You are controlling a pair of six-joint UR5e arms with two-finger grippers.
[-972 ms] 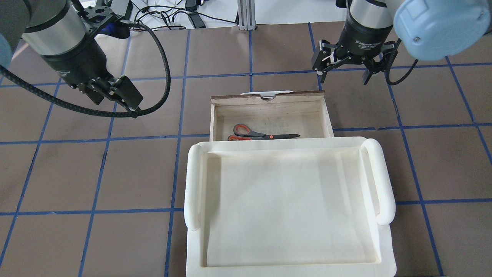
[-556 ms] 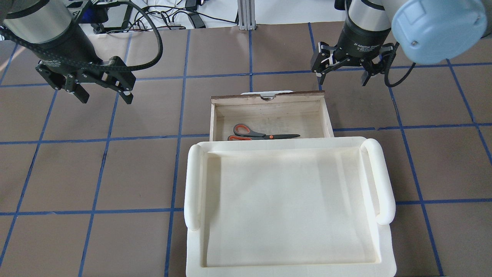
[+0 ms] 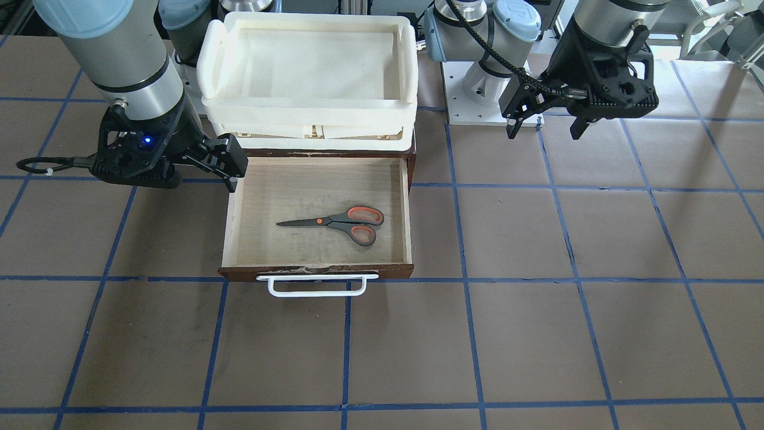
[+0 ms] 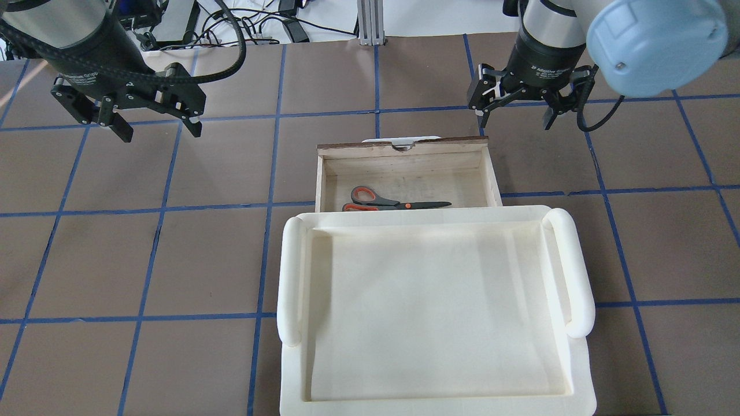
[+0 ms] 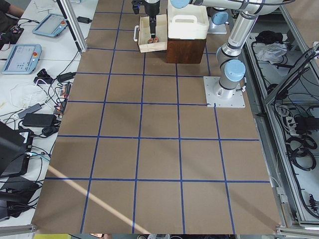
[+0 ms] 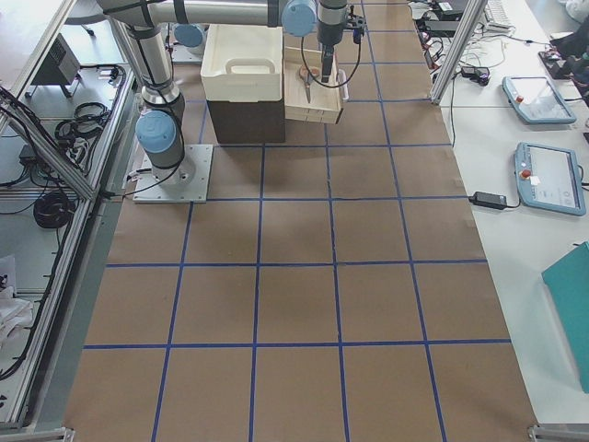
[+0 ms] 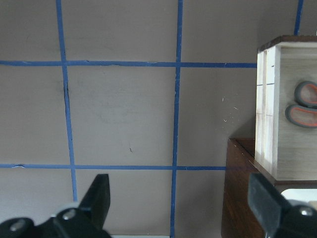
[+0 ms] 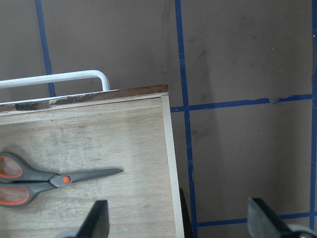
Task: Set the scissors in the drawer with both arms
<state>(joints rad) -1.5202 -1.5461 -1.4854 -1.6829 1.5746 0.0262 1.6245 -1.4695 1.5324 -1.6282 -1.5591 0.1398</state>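
Note:
The scissors (image 3: 337, 224) lie flat inside the open drawer (image 3: 316, 272), blades toward the robot's right. In the overhead view the scissors (image 4: 393, 203) are partly hidden by the tray's far rim, inside the drawer (image 4: 404, 151). My left gripper (image 4: 159, 132) is open and empty over bare table, left of the drawer. Its wrist view shows the drawer's side (image 7: 270, 99) and the scissors' handle loops (image 7: 304, 104). My right gripper (image 4: 515, 118) is open and empty beyond the drawer's right front corner. Its wrist view shows the scissors (image 8: 49, 181) below it to the left.
A cream-white plastic tray (image 4: 569, 271) sits on a dark-brown cabinet (image 7: 237, 188) just behind the drawer, on the robot's side. The drawer's white bar handle (image 3: 316, 291) sticks out on the operators' side. The brown table bears a blue tape grid.
My left gripper has stayed at the far left and turned square, its open fingers now side by side. My right gripper has hardly moved. The scissors lie still.

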